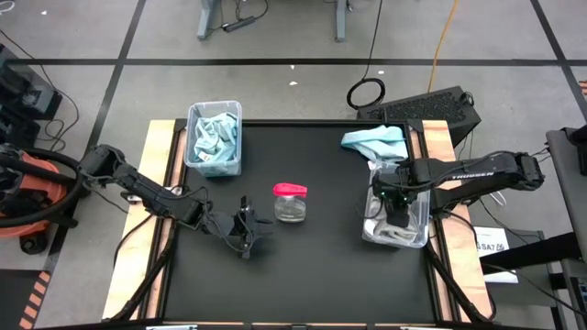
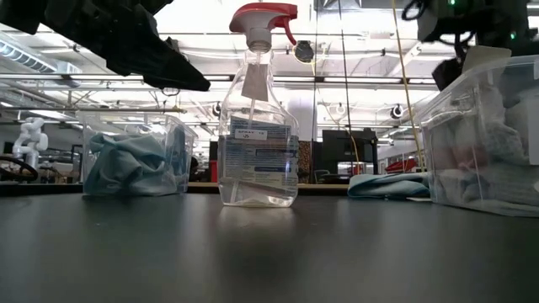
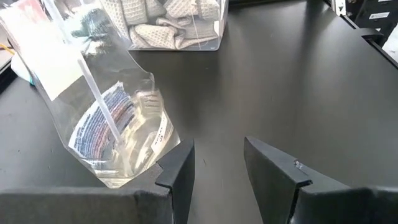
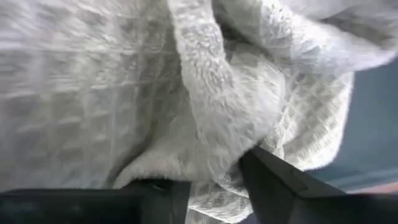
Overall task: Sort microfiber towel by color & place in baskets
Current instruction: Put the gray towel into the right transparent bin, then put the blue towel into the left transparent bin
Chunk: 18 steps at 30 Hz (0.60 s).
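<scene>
Two clear rectangular plastic baskets on the black desk (image 1: 312,266): left basket (image 1: 214,137) heaped with light-blue microfiber towels, right basket (image 1: 400,213) with white waffle-weave towels (image 4: 124,93). One blue towel (image 1: 374,140) loose behind it. Right pincer (image 1: 397,218) inside, grip unclear. Left pincer (image 3: 217,165) parted, empty, beside one pink-capped clear spray bottle (image 2: 257,118).

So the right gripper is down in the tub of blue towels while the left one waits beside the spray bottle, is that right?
Not quite: the right gripper is down in the tub of white towels, as the high view shows; the blue towels fill the other tub on the far left. The rest holds: the left gripper waits, open, beside the spray bottle.
</scene>
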Tool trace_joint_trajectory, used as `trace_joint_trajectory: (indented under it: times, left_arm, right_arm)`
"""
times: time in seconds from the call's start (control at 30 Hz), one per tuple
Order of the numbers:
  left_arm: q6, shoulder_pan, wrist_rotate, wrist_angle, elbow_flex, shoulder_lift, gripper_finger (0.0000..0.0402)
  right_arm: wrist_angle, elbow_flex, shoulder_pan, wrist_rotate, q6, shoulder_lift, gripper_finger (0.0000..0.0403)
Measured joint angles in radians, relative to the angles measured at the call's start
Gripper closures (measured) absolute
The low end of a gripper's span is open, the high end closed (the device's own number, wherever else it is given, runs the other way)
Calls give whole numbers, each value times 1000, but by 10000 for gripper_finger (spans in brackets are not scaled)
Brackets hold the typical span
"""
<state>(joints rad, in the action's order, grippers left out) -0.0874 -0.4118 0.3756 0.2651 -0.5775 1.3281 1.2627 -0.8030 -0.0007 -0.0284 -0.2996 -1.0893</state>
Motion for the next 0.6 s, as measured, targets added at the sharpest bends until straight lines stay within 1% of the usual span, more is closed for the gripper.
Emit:
trace_joint_trajectory:
  times: [0.2, 0.3, 0.37, 0.47, 0.6]
  left_arm:
    - [16, 0, 0, 1, 0, 0, 255]
    - [16, 0, 0, 1, 0, 0, 255]
    - [16, 0, 0, 1, 0, 0, 255]
    - [17, 0, 0, 1, 0, 0, 255]
    - [23, 0, 0, 2, 0, 0, 255]
  right_arm:
    - [87, -164, 0, 6, 6, 0, 235]
    - [129, -260, 0, 57, 15, 0, 223]
    - [155, -323, 0, 120, 18, 0, 217]
    - [179, -405, 0, 247, 26, 1, 209]
    - [163, -482, -8, 408, 64, 1, 199]
